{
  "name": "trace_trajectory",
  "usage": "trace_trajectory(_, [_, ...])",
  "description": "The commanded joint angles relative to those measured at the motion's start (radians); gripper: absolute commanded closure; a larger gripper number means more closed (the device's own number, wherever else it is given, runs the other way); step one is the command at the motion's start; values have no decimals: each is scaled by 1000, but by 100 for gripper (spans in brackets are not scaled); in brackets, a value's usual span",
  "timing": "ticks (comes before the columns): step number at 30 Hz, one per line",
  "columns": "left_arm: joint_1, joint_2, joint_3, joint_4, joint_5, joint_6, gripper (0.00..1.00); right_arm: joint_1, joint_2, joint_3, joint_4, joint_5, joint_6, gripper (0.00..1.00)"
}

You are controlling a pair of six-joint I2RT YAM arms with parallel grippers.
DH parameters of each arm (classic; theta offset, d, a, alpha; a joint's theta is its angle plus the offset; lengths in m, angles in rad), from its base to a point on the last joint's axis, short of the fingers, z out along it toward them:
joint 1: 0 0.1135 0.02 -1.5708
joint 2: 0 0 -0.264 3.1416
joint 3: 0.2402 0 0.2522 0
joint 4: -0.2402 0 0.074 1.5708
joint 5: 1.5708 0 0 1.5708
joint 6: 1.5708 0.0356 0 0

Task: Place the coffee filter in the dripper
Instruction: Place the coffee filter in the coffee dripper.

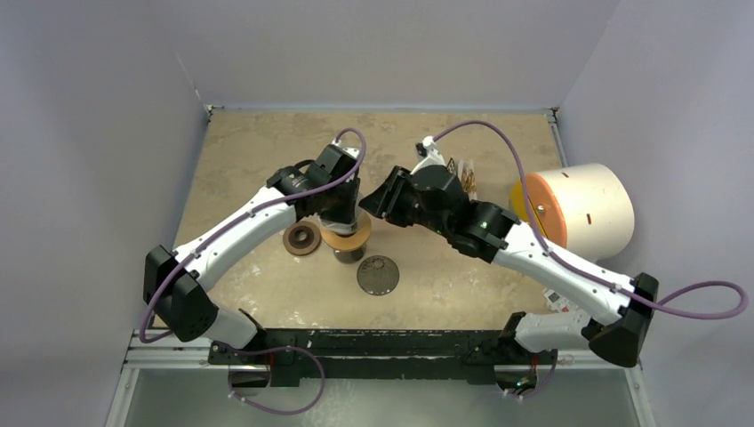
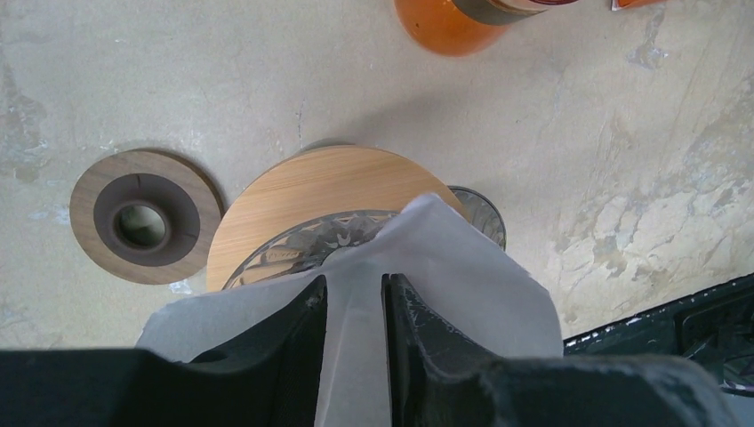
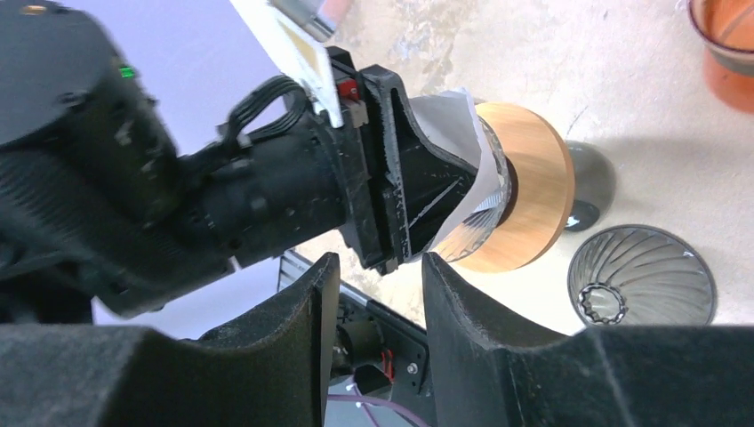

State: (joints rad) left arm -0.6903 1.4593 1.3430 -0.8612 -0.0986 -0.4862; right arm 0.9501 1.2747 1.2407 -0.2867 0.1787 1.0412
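Left tool (image 2: 356, 283) points down at a tilt at the clear ribbed glass dripper with the round pale wooden collar (image 2: 302, 191). The white paper cone filter (image 2: 462, 267) is directly under the tips and spreads out past both fingers. Its point goes down into the dripper mouth, and its long axis looks in line with the dripper's.

Left jaws stand narrowly parted. I see paper through the slot but no pad pinching it, so I judge the filter is loose and resting in the glass. Whether it's seated all the way down I can't tell, because the fingers hide the cone's throat. From the side, the upper paper edge stands proud of the collar, up against the tool body.

The left arm is the near one: stretched forward from its base, wrist folded down, tool right over the dripper.

Right tool (image 3: 378, 267) comes in from the side, roughly level and aimed at the left tool's flank. It's just beside the dripper but not touching. Its jaws are moderately apart with nothing between them.

My call is that the next move is the left jaws closing on the filter. The risk is paper dragging with the fingers. A small dark brown wooden ring (image 2: 147, 216) sits just beside the dripper on the table (image 2: 622, 178), apart from it.
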Motion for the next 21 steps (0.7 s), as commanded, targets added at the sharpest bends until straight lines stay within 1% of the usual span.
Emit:
trace_trajectory(1, [-5, 10, -5, 12, 22, 13, 71, 4, -82, -20, -24, 87, -49, 57])
trace_trajectory(7, [-5, 3, 5, -4, 28, 22, 65, 2, -152, -58, -54, 159, -77, 54])
trace_trajectory(16, [-5, -1, 15, -32, 45, 45, 51, -5, -178, -84, -62, 174, -88, 52])
trace_trajectory(21, [-6, 5, 16, -35, 55, 50, 50, -7, -180, -89, -60, 168, -87, 52])
